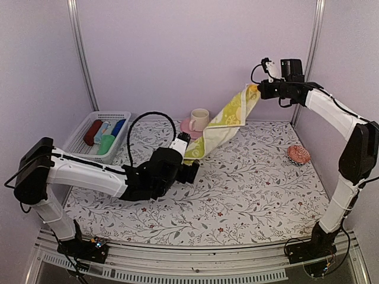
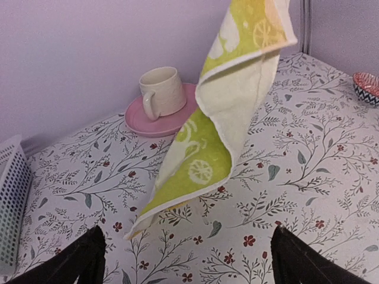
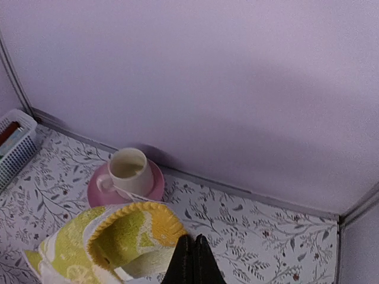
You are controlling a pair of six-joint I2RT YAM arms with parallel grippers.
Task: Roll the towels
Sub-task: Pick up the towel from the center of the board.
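Lemon-printed yellow-green towel (image 1: 225, 121) hangs twisted, its top corner pinched in the right claw (image 1: 256, 89). The left claw (image 2: 189, 260) gapes empty. The far-left basket (image 1: 76, 139) holds cloth rolls (image 1: 92, 132).

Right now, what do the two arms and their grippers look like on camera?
Both arms match: white tubular links between black joint housings. The left arm carries a long black cable loop; the right arm has short black wires at its wrist. The fingers are plain black, no markings visible.
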